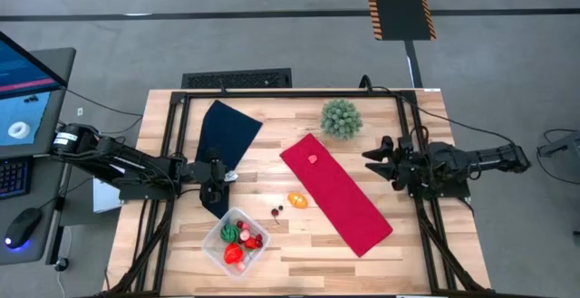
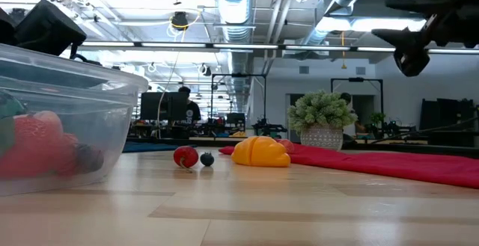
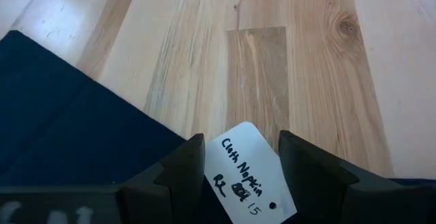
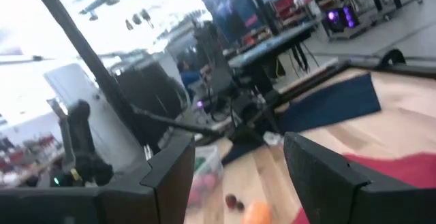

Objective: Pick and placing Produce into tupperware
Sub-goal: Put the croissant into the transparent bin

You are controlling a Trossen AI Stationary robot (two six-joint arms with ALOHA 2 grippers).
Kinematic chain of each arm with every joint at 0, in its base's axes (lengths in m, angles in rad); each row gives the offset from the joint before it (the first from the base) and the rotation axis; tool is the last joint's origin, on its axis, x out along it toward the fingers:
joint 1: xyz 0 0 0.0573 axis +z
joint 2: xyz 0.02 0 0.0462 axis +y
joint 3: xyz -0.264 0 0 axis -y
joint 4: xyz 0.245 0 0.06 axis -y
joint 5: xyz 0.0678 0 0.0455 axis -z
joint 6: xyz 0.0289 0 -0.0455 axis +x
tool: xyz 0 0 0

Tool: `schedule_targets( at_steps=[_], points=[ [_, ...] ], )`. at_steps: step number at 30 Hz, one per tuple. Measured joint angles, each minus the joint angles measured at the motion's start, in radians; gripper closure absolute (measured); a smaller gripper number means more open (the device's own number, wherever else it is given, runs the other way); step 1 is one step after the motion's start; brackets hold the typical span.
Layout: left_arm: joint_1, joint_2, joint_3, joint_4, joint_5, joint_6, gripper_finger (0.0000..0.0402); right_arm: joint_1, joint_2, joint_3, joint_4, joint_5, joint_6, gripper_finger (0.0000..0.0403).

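Several red and green produce (image 1: 239,236) fill clear tupperware (image 1: 214,248); both claws open, empty.

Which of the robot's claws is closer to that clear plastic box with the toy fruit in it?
The left. The left claw hovers over the dark blue cloth, just beyond the clear box. The right claw is across the table, past the red cloth.

A grey concrete floor (image 1: 272,40) is seen around the wooden worktop (image 1: 426,262), marked by a black-and-yellow hazard strip (image 1: 399,4). Overhead, silver ducts (image 2: 236,7) and strip lights (image 2: 142,45) are hung; workstations (image 2: 168,115) are ranged beyond.
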Motion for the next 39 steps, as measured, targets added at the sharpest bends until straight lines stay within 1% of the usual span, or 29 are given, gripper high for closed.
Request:
schedule_targets(
  at_steps=[3,7,10,14,17,22,25,32,34,39],
  points=[
    [0.0,0.0,0.0,0.0,0.0,0.0,0.0221,0.016,0.072,0.03,0.006,0.001,-0.001,0.0154],
    [0.0,0.0,0.0,0.0,0.0,0.0,0.0221,0.047,0.221,0.084,0.0,0.01,-0.019,0.0154],
    [0.0,0.0,0.0,0.0,0.0,0.0,0.0221,0.076,0.365,0.151,0.002,0.054,-0.037,0.0154],
    [0.0,0.0,0.0,0.0,0.0,0.0,0.0221,0.096,0.558,0.255,-0.005,0.082,-0.059,0.0154],
    [0.0,0.0,0.0,-0.001,0.0,-0.009,0.0221,0.093,0.666,0.319,0.003,0.089,-0.117,0.0154],
    [0.0,0.0,0.0,-0.001,0.0,-0.009,0.0221,0.104,0.828,0.429,0.0,0.089,-0.117,0.0154],
    [0.0,0.0,0.0,-0.001,0.0,-0.009,0.0221,0.108,0.913,0.491,-0.064,0.065,-0.101,0.0154],
    [0.0,0.0,0.0,-0.001,0.0,-0.01,0.0221,0.091,1.091,0.614,-0.259,-0.082,0.036,0.0153],
    [0.0,0.0,0.0,-0.001,0.0,-0.01,0.0221,0.1,1.139,0.648,-0.307,-0.09,0.059,0.0153],
    [0.0,0.0,0.0,-0.001,0.0,-0.01,0.0221,0.115,1.253,0.746,-0.438,-0.083,0.054,0.0153]
  ],
)
